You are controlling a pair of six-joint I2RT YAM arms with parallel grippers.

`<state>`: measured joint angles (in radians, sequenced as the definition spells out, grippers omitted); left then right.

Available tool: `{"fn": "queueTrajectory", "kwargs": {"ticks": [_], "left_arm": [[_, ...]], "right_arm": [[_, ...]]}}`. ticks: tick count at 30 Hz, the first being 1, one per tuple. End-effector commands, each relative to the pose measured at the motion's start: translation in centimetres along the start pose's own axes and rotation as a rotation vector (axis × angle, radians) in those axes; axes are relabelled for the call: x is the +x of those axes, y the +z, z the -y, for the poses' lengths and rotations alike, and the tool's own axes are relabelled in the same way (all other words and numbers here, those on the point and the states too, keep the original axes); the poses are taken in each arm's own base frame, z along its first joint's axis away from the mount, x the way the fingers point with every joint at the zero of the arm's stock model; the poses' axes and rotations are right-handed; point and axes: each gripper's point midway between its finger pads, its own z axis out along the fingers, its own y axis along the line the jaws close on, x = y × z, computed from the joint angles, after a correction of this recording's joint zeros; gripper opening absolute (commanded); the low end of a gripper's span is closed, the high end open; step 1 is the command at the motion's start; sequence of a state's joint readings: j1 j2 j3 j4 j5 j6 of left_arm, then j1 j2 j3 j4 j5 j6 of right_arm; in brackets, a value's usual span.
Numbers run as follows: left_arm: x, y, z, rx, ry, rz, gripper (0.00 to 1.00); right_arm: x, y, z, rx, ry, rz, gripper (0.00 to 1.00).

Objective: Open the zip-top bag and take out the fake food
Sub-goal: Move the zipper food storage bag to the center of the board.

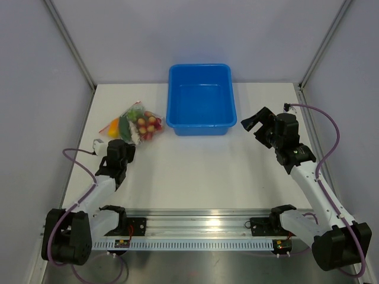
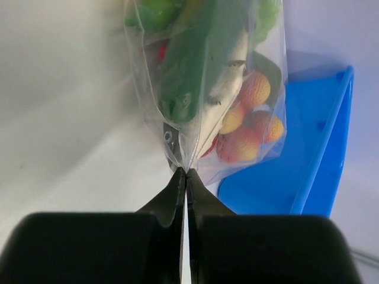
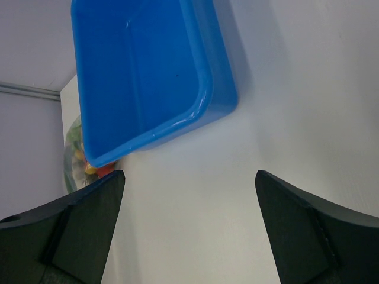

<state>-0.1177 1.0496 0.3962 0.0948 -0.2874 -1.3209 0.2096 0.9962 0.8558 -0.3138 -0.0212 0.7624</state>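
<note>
Left jaws: your left gripper (image 2: 186, 177) is pinched fully together on a fold of the zip-top bag (image 2: 207, 89) at the bag's near end.
Right jaws: your right gripper (image 3: 189, 225) is spread wide, holding nothing, with only table (image 1: 195, 171) showing between its fingers.
Bag place: far left of the table, its right side just beside the left near corner of the blue tub (image 1: 201, 127).
Edges: the tub sits at the far middle, close to the far edge. Your right gripper hovers near its right near corner, apart from it.
Room: bare white tabletop runs between your two arms, on the near side of the tub.
Materials: the bag is clear, crinkly film. The tub is smooth, glossy plastic with rounded corners and a rolled rim.
Fake food (image 2: 237, 118): bumpy red-yellow balls (image 2: 240, 145), a silvery fish (image 2: 228, 83) and a glossy green piece (image 2: 183, 77), all packed inside the bag.
Count: one bag, one tub, several balls in sight. The rest is too crowded to count.
</note>
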Motion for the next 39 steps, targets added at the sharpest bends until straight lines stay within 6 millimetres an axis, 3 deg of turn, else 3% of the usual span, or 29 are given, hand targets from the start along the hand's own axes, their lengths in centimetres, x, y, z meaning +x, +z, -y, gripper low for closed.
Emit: {"fn": "queueTrajectory", "kwargs": {"ticks": [1,3,6,13,17,23,26,32,33,34,35,36,38,39], "left_arm": [[1.0,-2.2,-0.8,0.046,0.032,-0.034,0.0],[1.1,-3.6,-0.4,0.104,0.03,-0.04,0.0],[1.8,-4.8,-2.0,0.111,0.067,-0.066,0.0],[2.0,-8.2,-0.1,0.249,0.099,-0.085,0.0],[2.7,-8.8,0.9,0.271,0.117,-0.112,0.0],[5.3,-9.1,2.4,0.28,0.167,-0.185,0.01],[6.1,-9.4,3.8,0.315,0.176,-0.197,0.22],[8.9,-9.9,5.5,0.356,0.258,-0.271,0.3],[9.1,-9.8,5.5,0.349,0.287,-0.277,0.31],[8.8,-10.4,7.0,0.377,0.284,-0.271,0.34],[8.6,-10.5,6.8,0.359,0.301,-0.271,0.4],[8.2,-10.6,7.2,0.357,0.309,-0.251,0.61],[7.3,-11.3,8.4,0.359,0.305,-0.233,0.89],[6.7,-11.3,8.7,0.348,0.318,-0.209,0.99]], "right_arm": [[-0.4,-0.1,-1.1,-0.051,-0.02,0.009,1.0],[-0.3,-0.1,-1.1,-0.049,-0.02,0.008,0.99],[-0.3,-0.1,-1.2,-0.055,-0.02,0.007,0.99],[-0.1,0.0,-1.3,-0.063,-0.023,-0.004,1.0],[-0.1,-0.1,-1.3,-0.063,-0.024,-0.002,1.0],[0.0,0.1,-1.2,-0.058,-0.023,-0.005,1.0],[0.0,0.1,-1.2,-0.06,-0.024,-0.007,1.0],[0.1,0.1,-1.2,-0.061,-0.023,-0.009,1.0],[0.0,0.1,-1.2,-0.06,-0.023,-0.007,0.99],[0.0,0.0,-1.2,-0.063,-0.025,-0.006,0.99],[0.1,0.0,-1.3,-0.067,-0.03,-0.008,1.0],[0.2,0.1,-1.2,-0.066,-0.031,-0.012,0.99],[0.4,0.1,-1.5,-0.087,-0.046,-0.021,0.99],[0.4,0.1,-1.5,-0.089,-0.048,-0.026,1.0]]}}
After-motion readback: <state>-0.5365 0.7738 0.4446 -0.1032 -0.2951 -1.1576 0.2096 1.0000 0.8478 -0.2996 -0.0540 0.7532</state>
